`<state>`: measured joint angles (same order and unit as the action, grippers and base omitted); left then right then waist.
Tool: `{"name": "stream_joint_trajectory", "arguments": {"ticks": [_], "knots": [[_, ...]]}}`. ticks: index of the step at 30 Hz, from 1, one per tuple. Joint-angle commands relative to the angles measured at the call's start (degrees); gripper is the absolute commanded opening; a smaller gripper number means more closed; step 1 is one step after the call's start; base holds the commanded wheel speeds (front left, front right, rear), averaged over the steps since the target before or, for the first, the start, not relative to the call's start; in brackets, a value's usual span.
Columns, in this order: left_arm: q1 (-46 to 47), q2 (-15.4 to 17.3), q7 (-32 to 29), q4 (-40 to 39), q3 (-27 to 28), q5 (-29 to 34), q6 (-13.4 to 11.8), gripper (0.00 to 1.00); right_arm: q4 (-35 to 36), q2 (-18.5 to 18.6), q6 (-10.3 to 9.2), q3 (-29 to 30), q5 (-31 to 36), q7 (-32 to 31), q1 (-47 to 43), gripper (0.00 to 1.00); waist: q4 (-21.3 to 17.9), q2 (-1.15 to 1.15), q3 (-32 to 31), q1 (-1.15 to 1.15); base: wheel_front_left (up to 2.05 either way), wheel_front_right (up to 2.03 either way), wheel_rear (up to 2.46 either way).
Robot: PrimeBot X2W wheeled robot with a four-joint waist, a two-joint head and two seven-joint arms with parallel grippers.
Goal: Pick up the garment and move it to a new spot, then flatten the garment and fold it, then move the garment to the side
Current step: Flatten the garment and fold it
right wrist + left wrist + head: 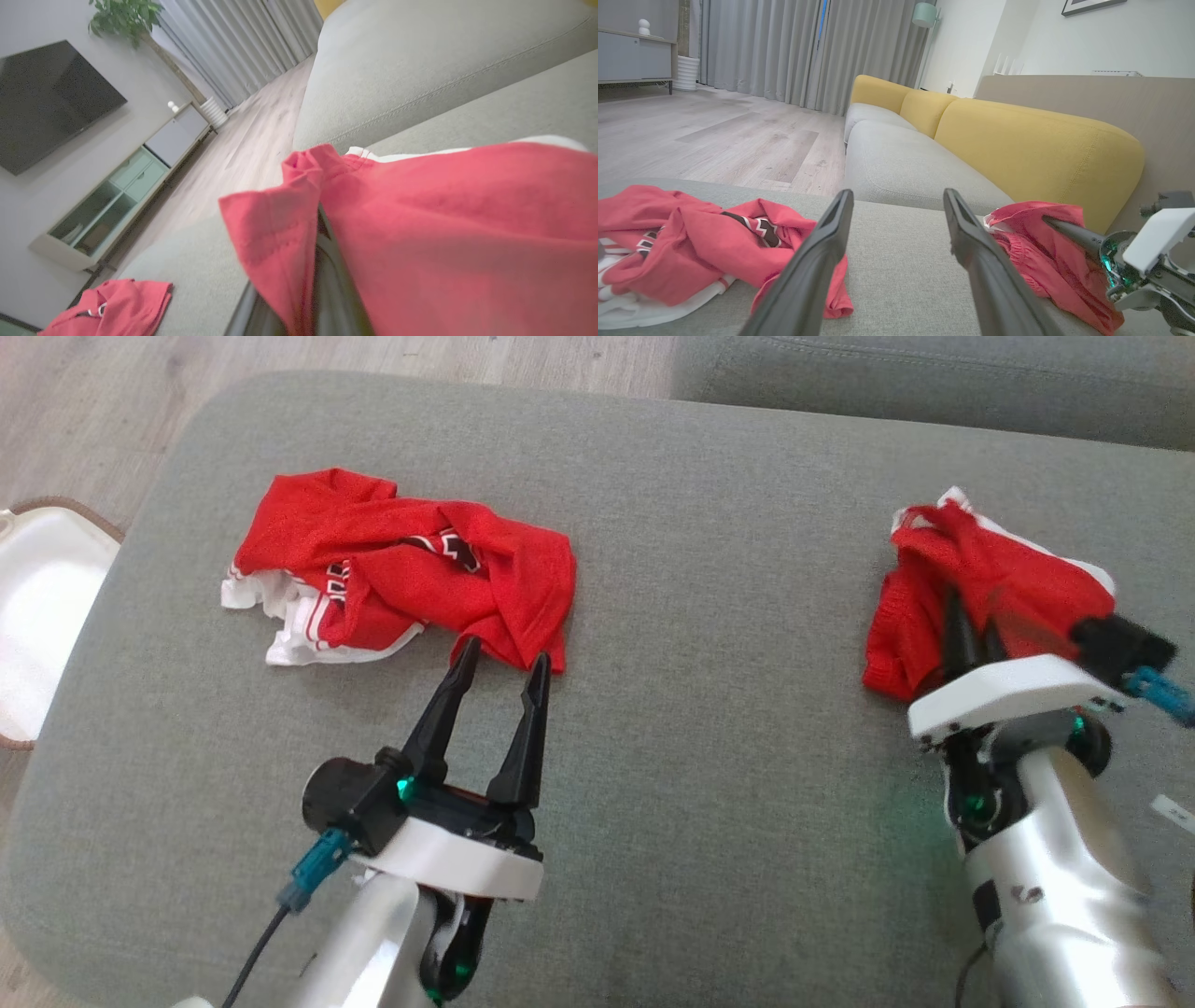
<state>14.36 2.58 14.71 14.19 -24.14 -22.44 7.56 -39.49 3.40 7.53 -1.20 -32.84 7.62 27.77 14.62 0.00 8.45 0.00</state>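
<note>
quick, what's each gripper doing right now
Left gripper: open, holding nothing.
Right gripper: jaws shut on the bunched red fabric garment with white trim.

Two garments on the ottoman, well apart: left garment toward its left side, right garment near its right edge. Left gripper just before left garment's near edge. Right gripper buried in right garment. Sofa behind the ottoman.
</note>
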Motion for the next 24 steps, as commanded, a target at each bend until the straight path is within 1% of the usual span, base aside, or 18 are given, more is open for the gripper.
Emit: {"name": "stream_joint_trajectory", "arguments": {"ticks": [1,5,6,7,12,15,17,21,23,24], "knots": [[0.9,0.3,0.3,-1.7,1.7,-0.1,-0.1,1.00,0.8,0.5,-0.04,-3.0,0.1,-0.2,2.0,0.00,0.1,0.00,0.0,0.00,0.00,0.00,0.00],[0.7,0.3,0.3,-1.6,1.9,0.1,-0.1,1.00,-1.6,1.2,-0.04,-7.2,0.5,-1.7,1.4,0.00,0.0,0.00,-0.1,0.00,0.00,0.00,0.00],[0.6,0.3,0.3,-1.5,2.0,0.1,-0.1,1.00,-2.2,1.5,-0.04,-9.0,0.9,-2.1,1.2,0.73,-0.2,0.00,-0.2,0.00,0.00,0.00,0.00],[0.5,0.3,0.3,-1.5,2.1,0.1,-0.1,1.00,-2.6,1.6,-0.04,-10.7,1.0,-2.3,1.0,1.00,-0.5,0.00,-0.4,0.00,0.00,0.00,0.00],[0.1,0.3,0.3,-1.5,2.5,0.3,-0.1,1.00,-2.6,2.5,-0.04,-20.8,-0.1,-3.6,0.0,1.00,-2.8,0.00,-1.2,0.00,0.00,0.00,0.00],[0.1,0.3,0.3,-1.5,3.0,0.5,-0.1,1.00,-1.4,3.9,-0.04,-24.1,-1.3,-2.1,-0.1,1.00,-4.6,0.00,-1.7,0.00,0.00,0.00,0.00],[0.1,0.3,0.3,-1.7,3.4,0.6,-0.1,1.00,0.0,4.9,-0.04,-24.2,-2.6,0.1,0.0,1.00,-6.0,0.00,-2.1,0.00,0.00,0.00,0.00],[0.1,0.3,0.3,-2.6,4.7,0.9,-0.1,1.00,2.9,7.8,-0.04,-22.7,-2.2,4.3,-0.2,1.00,-8.8,0.00,-2.7,0.00,0.00,0.00,0.00],[0.3,0.3,0.3,-3.8,5.7,0.9,-0.1,1.00,4.7,10.6,-0.04,-21.8,2.5,6.0,-0.3,1.00,-10.0,0.00,-2.8,0.00,0.00,0.00,0.00],[0.3,0.3,0.3,-4.5,6.4,0.8,-0.1,1.00,5.5,11.3,-0.04,-20.3,4.5,6.5,-0.8,1.00,-10.6,0.00,-2.8,0.00,0.00,0.00,0.00]]}}
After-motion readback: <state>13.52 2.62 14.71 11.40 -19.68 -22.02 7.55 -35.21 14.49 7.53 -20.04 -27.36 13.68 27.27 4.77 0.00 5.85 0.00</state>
